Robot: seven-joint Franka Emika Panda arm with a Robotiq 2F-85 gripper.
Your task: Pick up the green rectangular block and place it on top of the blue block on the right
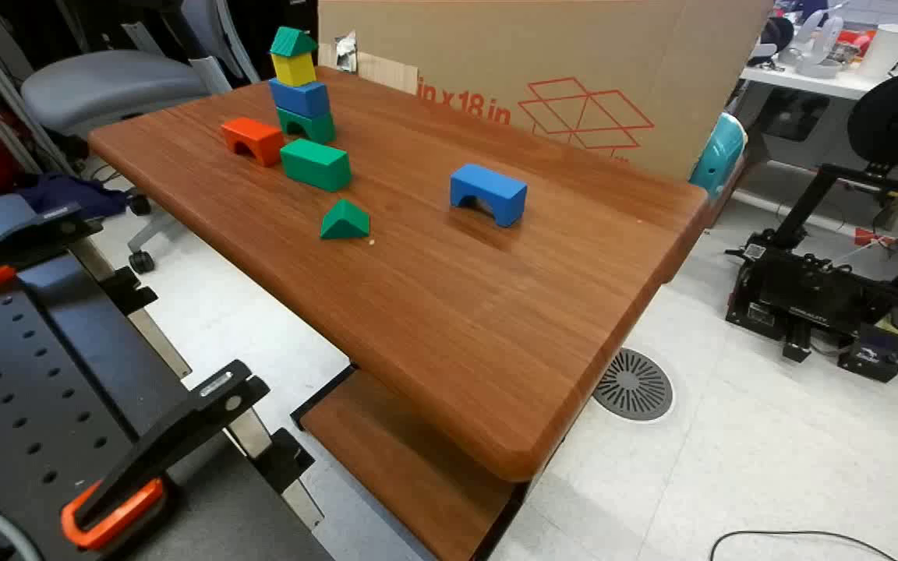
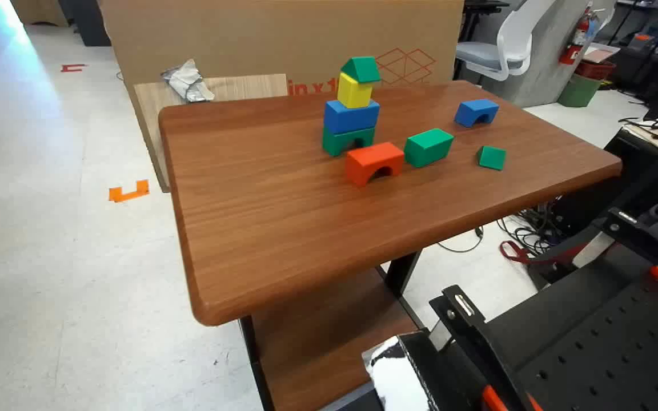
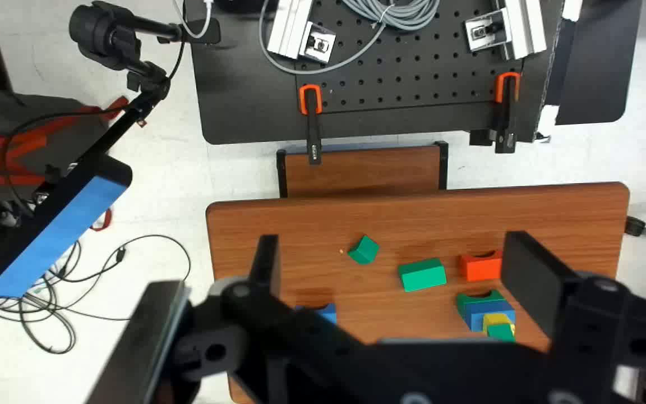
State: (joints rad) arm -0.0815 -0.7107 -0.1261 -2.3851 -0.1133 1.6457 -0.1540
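Observation:
The green rectangular block (image 1: 316, 164) lies on the table and also shows in an exterior view (image 2: 428, 147) and in the wrist view (image 3: 423, 275). The blue arch block (image 1: 489, 193) stands apart from it, arch opening down; it also shows in an exterior view (image 2: 476, 112). In the wrist view the blue arch block (image 3: 327, 312) is partly hidden behind the gripper. My gripper (image 3: 395, 252) is open and empty, high above the table, its fingers wide apart. The gripper is out of view in both exterior views.
An orange arch block (image 1: 252, 141) lies beside the green block. Near it stands a tower: green arch (image 1: 306, 125), blue block (image 1: 300, 98), yellow block (image 1: 294, 69) and green triangular prism (image 1: 293, 42). A loose green triangular block (image 1: 345, 220) lies on the wooden table (image 1: 449, 312). A cardboard sheet (image 1: 574, 47) stands behind.

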